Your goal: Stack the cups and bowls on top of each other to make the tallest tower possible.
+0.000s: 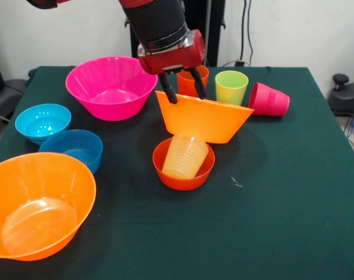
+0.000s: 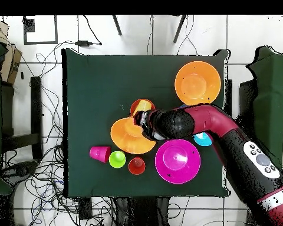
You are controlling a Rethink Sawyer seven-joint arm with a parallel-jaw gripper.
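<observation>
Gripper (image 1: 183, 87) is open around the near rim of the big orange bowl (image 1: 203, 119), which we see resting tilted against the small red bowl (image 1: 183, 169) holding the yellow cup (image 1: 184, 156), probably for stacking there.

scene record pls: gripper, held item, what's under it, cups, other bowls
gripper: gripper open around rim of large orange bowl, resting tilted
below: small red-orange bowl with pale yellow cup lying inside
cups: orange cup and lime green cup upright; red-pink cup on its side
other bowls: magenta bowl, light blue bowl, darker blue bowl, second large orange bowl, all on table
</observation>
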